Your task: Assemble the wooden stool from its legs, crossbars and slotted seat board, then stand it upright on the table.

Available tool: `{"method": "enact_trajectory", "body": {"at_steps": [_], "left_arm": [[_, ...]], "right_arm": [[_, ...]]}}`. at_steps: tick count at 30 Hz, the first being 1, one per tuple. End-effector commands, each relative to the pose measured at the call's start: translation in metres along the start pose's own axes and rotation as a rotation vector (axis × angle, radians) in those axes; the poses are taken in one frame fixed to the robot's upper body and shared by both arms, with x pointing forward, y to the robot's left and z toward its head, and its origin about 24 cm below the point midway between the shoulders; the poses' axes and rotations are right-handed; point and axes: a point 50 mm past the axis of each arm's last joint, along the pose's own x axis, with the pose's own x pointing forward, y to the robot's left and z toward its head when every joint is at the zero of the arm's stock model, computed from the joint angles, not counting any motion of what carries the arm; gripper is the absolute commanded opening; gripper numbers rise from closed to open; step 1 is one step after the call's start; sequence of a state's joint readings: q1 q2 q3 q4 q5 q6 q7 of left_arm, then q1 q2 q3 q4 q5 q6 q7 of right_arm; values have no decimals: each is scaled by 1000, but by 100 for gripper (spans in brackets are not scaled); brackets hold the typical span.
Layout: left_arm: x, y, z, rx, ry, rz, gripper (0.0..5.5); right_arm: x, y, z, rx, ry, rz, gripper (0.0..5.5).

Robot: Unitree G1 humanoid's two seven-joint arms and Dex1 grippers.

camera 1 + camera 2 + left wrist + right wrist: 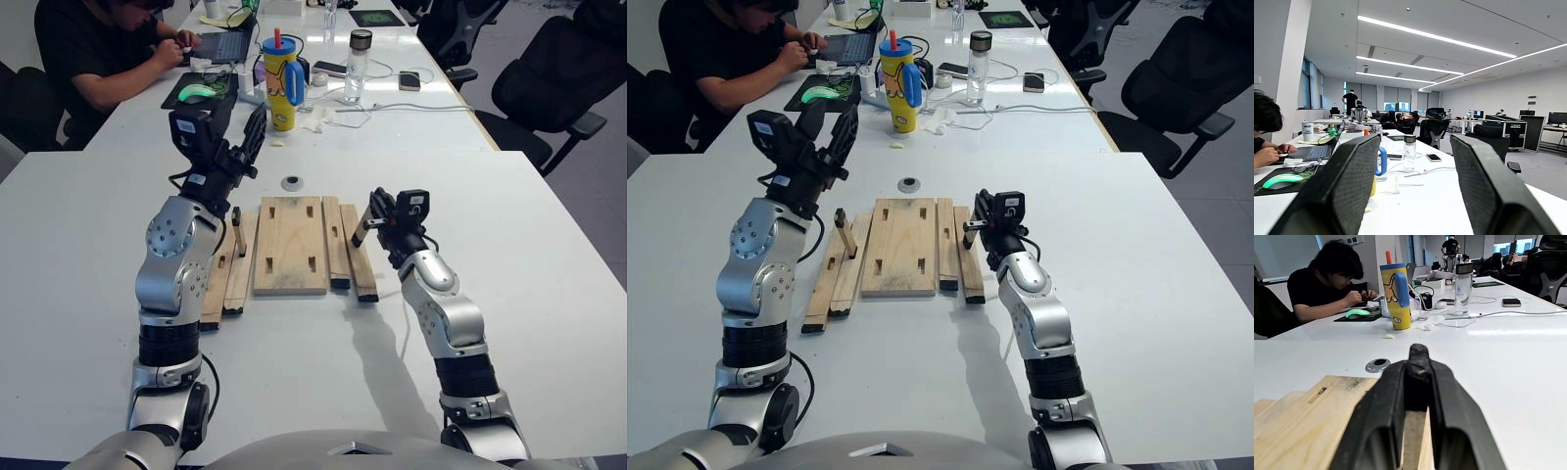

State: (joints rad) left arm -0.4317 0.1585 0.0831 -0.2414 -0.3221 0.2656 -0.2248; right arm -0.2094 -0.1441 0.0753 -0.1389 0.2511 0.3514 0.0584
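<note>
Pale crossbar (361,232), seat board (290,245); white table (549,255)

Yellow tumbler (279,86), clear bottle (358,67), phone (409,80) on far table (421,127); cable grommet (292,182) in near table (78,245); black chair (549,88) right.

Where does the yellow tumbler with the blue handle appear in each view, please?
Left eye view: yellow tumbler on the far table, top centre.
Right eye view: top, left of centre.
Left wrist view: handle peeking past a finger.
Right wrist view: beyond the gripped crossbar.
Shared landmark: clear bottle beside it.
</note>
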Motion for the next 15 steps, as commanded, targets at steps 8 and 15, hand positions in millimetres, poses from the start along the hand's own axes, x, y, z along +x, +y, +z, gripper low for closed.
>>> {"method": "enact_trajectory", "body": {"at_steps": [8,15], "left_arm": [[2,1,1,16,-11,20,264],[3,-1,1,12,-14,24,264]], "right_arm": [[-19,-14,-35,-104,139,-69,46],[-23,-26,-40,118,139,-178,46]]}}
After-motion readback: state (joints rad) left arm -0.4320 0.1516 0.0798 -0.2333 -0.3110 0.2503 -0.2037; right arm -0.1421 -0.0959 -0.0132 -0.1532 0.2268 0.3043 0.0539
